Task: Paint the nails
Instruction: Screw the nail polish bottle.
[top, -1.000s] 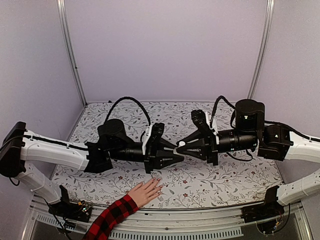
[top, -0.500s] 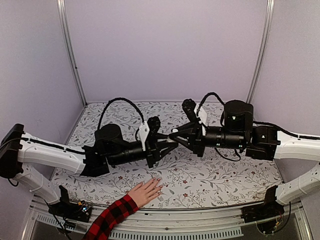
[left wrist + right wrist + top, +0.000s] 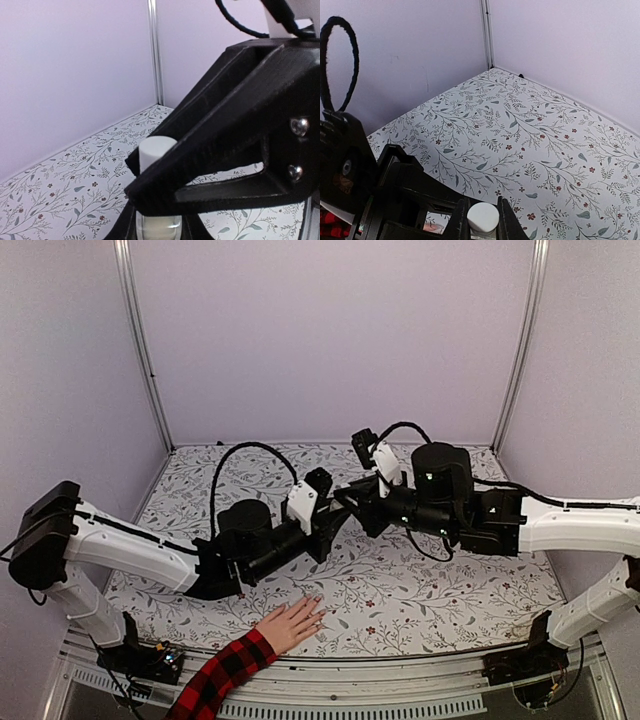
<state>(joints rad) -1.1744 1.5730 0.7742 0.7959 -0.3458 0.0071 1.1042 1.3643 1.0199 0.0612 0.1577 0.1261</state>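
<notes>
A small clear bottle [image 3: 159,231] with a white cap [image 3: 152,150] is held in the air between my two arms, above the middle of the table. My left gripper [image 3: 333,515] is shut on the bottle's glass body. My right gripper [image 3: 350,502] meets it from the right, and its fingers [image 3: 506,220] are shut on the white cap [image 3: 483,216]. A light-skinned hand [image 3: 290,625] in a red-and-black plaid sleeve [image 3: 225,675] lies flat at the near edge, below and left of both grippers. Its nails [image 3: 318,601] are tiny pale spots at the fingertips.
A floral cloth [image 3: 440,590] covers the table. Lilac walls close the back and both sides, with metal posts [image 3: 140,340] in the corners. Black cables [image 3: 245,455] loop above each wrist.
Both arms moved together towards the back and a little left, keeping the bottle between them. The left gripper now slants up to the right. The hand has stayed still.
</notes>
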